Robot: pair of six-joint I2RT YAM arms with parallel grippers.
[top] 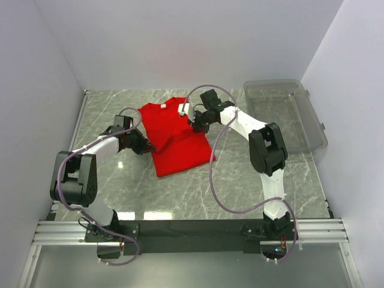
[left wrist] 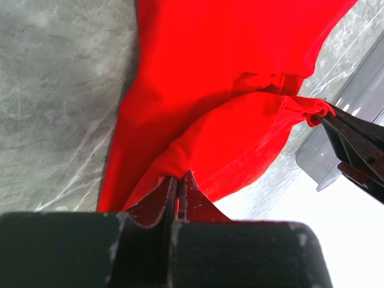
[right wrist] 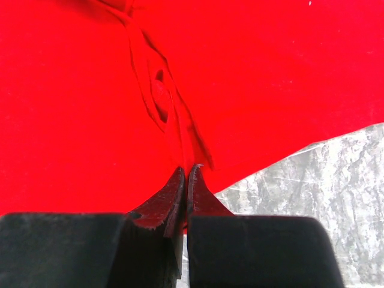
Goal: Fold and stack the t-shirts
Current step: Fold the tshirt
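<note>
The red t-shirt (top: 177,141) lies partly folded on the marble table, neck towards the back with a small white label (top: 161,105). My left gripper (top: 146,147) is shut on the shirt's left edge; in the left wrist view (left wrist: 179,177) red cloth (left wrist: 228,90) is pinched between the jaws and lifted. My right gripper (top: 195,125) is shut on the shirt's right side near the sleeve; in the right wrist view (right wrist: 186,170) the jaws pinch a ridge of red cloth (right wrist: 90,108). The cloth is stretched between the two grippers.
A clear plastic bin (top: 285,114) stands at the back right, also seen in the left wrist view (left wrist: 354,114). White walls enclose the table on the left, back and right. The marble tabletop (top: 198,186) shows in front of the shirt.
</note>
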